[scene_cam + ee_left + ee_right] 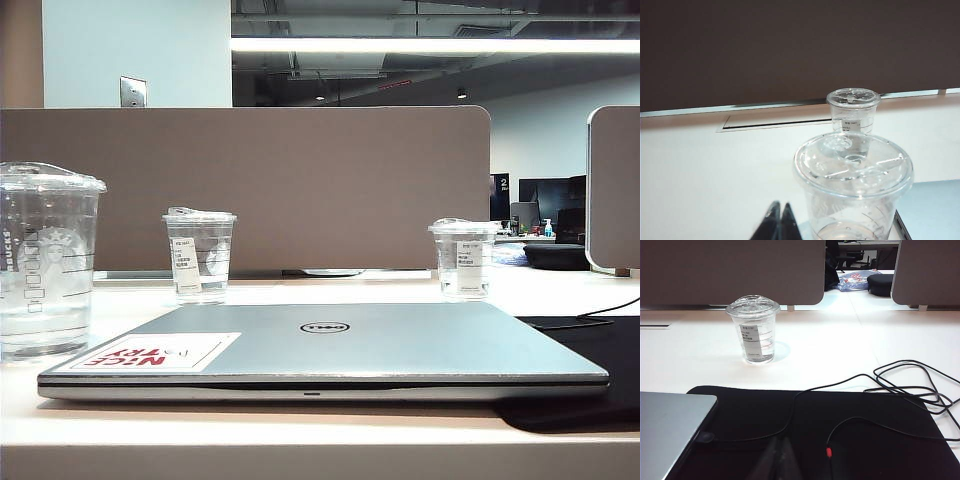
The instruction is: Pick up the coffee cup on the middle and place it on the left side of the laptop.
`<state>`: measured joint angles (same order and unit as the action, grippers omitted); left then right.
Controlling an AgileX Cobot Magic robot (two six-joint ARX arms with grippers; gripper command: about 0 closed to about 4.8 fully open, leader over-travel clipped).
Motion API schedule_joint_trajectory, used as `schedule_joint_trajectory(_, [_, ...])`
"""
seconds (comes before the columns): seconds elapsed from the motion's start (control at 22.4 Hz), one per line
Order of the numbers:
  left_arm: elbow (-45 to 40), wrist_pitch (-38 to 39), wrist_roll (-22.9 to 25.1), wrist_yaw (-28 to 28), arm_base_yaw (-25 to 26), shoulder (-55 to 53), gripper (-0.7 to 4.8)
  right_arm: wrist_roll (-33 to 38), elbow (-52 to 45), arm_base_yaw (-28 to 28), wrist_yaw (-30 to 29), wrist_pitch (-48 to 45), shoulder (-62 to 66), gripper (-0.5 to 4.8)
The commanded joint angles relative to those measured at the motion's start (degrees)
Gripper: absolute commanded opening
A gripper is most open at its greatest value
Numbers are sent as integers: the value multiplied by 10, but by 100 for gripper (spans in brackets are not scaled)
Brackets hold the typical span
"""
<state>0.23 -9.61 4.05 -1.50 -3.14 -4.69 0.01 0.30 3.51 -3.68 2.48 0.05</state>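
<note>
The coffee cup (45,260), tall and clear with a domed lid and a faint siren logo, stands on the white desk just left of the laptop (330,350). The laptop is closed, silver-grey, with a red-lettered sticker. In the left wrist view the coffee cup (855,185) is close by, and my left gripper (780,205) is shut and empty beside it, apart from it. A corner of the laptop (930,205) shows behind the cup. My right gripper (780,440) is shut and empty over a black mat, beside the laptop's edge (670,425). Neither gripper appears in the exterior view.
Two shorter clear cups with white labels stand behind the laptop, one at the left (199,255) and one at the right (463,258). A black mat (815,430) with a looped black cable (910,385) lies right of the laptop. A brown partition (250,180) closes the desk's far edge.
</note>
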Motion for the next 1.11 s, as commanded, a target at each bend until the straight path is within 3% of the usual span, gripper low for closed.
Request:
schedule_joint_trajectory(0.04, [2,-6,-2,-2,0,0,-4,0,-2,0,-1,-10,-1,-5])
schedule_joint_trajectory(0.36, [2,23,10,3,7,32,-4,0,-2,0,-1,-10,-1,-5])
schedule_joint_trajectory(0.53, [2,14,-64,2,42,46,-4,0,-2,0,-1,-10,-1,-5])
schedule_joint_trajectory(1.11, [2,14,-65,-12,27,46,-4,0,-2,0,-1,-10,-1,-5])
